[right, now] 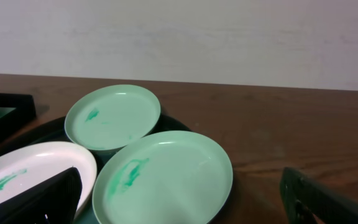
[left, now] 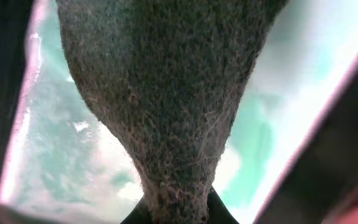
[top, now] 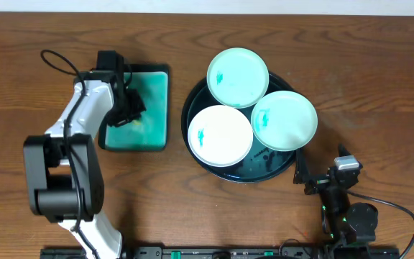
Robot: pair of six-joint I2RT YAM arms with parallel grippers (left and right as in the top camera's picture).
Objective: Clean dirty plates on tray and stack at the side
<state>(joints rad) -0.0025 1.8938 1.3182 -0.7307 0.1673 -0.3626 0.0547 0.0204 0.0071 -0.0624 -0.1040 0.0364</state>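
Now, left gripper: over the small tray, with a dark fibrous pad between its fingers; they clamp it.
tray: mid-table, wet floor, all three plates on it.
plates: one white nearest the robot and two mint behind, edges touching, each smeared teal; none cleaned or stacked yet.
right gripper: jaws wide apart, empty, raised beside the tray's near right rim.
side: bare wood, no stack.
risk: a held pad may drop on the way over; wiping an unbraced plate could skid it across the wet floor into its neighbours.
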